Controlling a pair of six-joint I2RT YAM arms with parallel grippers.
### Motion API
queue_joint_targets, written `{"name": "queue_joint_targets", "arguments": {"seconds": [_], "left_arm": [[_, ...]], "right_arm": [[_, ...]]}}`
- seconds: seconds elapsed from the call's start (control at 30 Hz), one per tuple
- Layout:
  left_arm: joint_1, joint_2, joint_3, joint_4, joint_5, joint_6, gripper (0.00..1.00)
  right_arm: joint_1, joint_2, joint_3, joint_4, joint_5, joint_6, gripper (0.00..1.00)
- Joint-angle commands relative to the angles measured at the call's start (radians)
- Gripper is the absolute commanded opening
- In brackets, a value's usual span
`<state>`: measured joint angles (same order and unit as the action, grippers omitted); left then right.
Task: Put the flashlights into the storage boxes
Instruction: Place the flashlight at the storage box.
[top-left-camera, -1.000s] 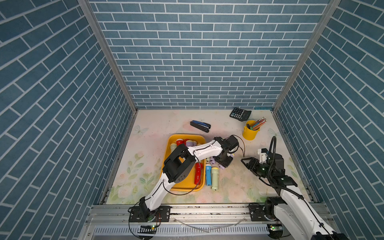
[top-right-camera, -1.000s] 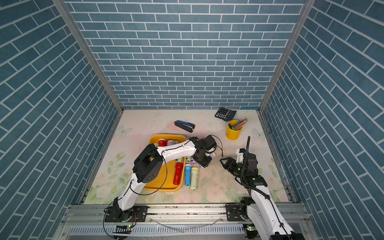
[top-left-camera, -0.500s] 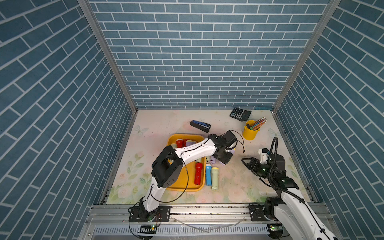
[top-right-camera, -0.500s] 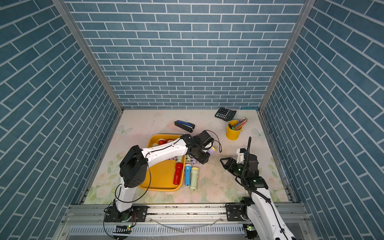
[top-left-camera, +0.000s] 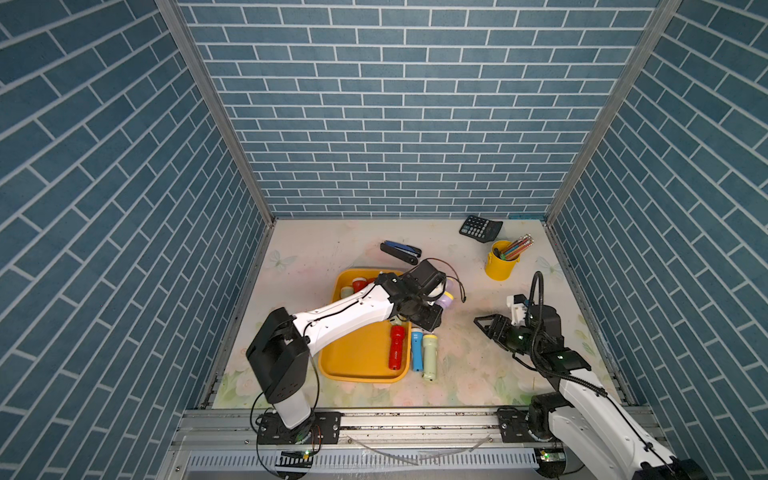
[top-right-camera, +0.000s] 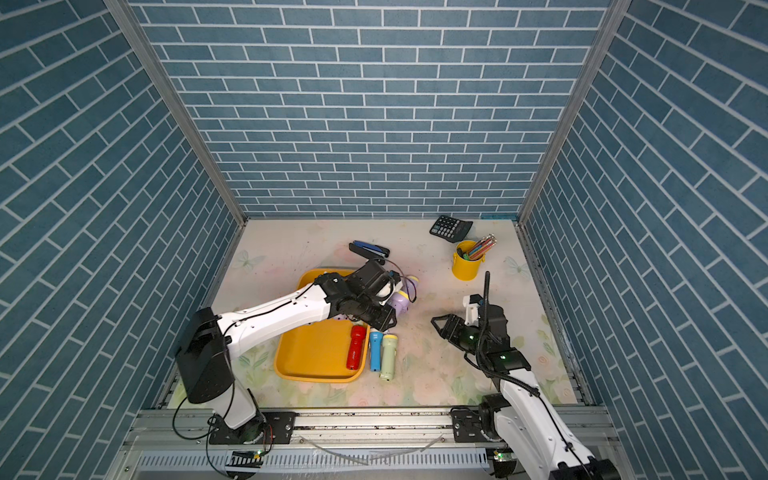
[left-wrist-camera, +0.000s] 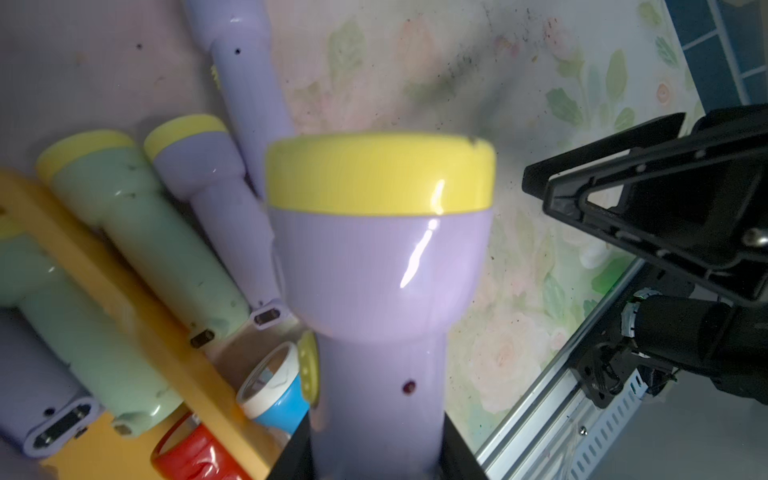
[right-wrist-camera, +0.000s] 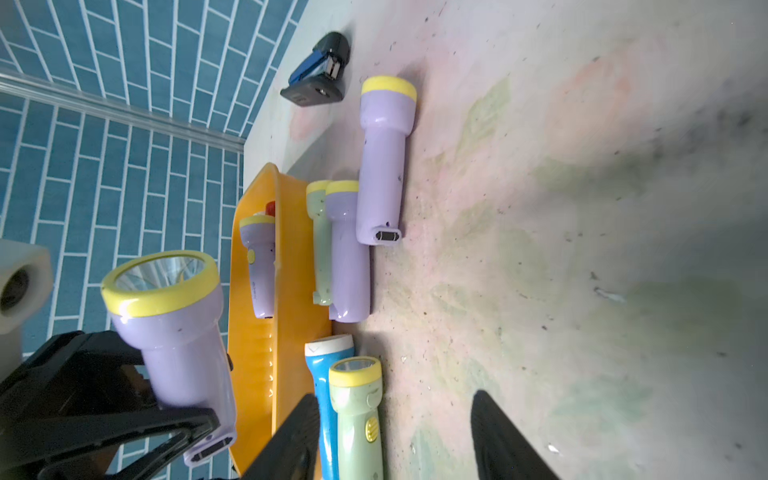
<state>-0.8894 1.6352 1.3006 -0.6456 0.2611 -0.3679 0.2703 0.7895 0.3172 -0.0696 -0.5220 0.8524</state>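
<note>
My left gripper is shut on the handle of a lilac flashlight with a yellow head. It holds it lifted over the right rim of the yellow-orange storage box. In the right wrist view this flashlight tilts head-up. A red flashlight lies in the box, with others at its far end. Blue and pale green flashlights lie on the table along the box's right side. Two lilac ones and a green one lie further back. My right gripper hangs open and holds nothing, to the right of them.
A yellow pencil cup and a black calculator stand at the back right. A blue-black stapler lies behind the box. The metal rail runs along the front edge.
My left gripper has carried the lilac flashlight leftward toward the box, and the arm's elbow has swung left. The right arm has shifted slightly to the left.
</note>
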Motion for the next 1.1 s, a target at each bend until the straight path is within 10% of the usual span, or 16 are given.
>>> {"name": "queue_joint_targets", "arguments": {"seconds": [0.0,0.5,1.07], "left_arm": [[0.065,-0.114,-0.131,0.091,0.082,-0.077,0.3],[0.184,-0.447,-0.591,0.225,0.094,-0.28,0.32],[0.211,-0.435,-0.685,0.29,0.067,-0.295,0.33]], "right_arm": [[0.074,0.063,0.085,0.093,0.059,0.02,0.59],[0.208,0.33,0.198,0.199,0.07,0.02,0.58],[0.228,0.366,0.188,0.229,0.074,0.03,0.58]]}}
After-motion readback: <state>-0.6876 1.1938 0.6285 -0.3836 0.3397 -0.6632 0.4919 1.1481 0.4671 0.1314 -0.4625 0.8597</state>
